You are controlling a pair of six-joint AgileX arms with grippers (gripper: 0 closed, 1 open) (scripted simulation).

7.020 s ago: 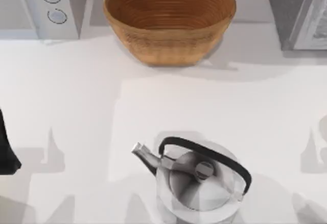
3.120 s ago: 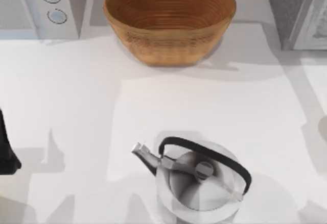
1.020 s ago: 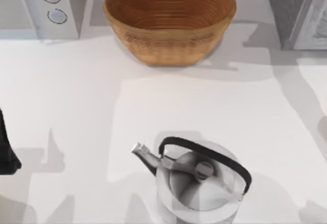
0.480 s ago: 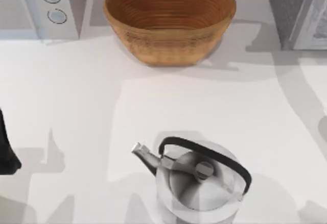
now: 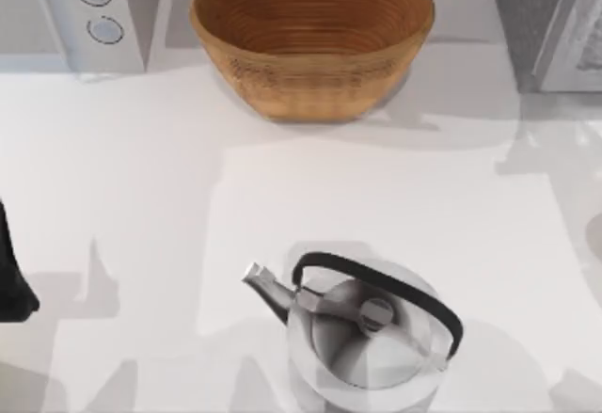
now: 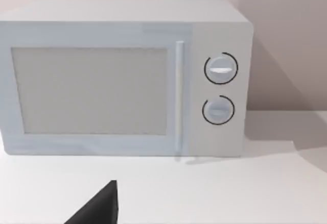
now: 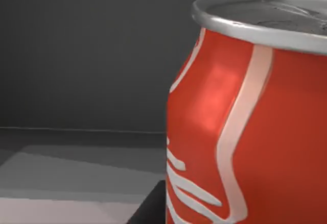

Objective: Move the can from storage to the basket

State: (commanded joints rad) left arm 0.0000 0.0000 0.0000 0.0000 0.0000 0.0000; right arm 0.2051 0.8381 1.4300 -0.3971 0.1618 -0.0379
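The can (image 7: pixel 245 117) is very close in the right wrist view, red with white script and a silver rim, upright against a dark grey interior. A dark part of my right gripper (image 7: pixel 150 209) shows just beside the can's lower side. The wicker basket (image 5: pixel 310 74) stands at the table's far middle with nothing visible in it. My left arm (image 5: pixel 11 281) is parked at the table's left edge, and a dark part of its gripper (image 6: pixel 97 209) points at the microwave.
A steel kettle (image 5: pixel 362 338) with a black handle stands at the near middle. A white microwave (image 5: pixel 85 8) sits at the far left and a grey cabinet (image 5: pixel 555 18) at the far right. Bare table lies between kettle and basket.
The shadow on the table's right side has slid away from the cabinet, nearer and to the right. Basket, kettle and left arm have stayed put.
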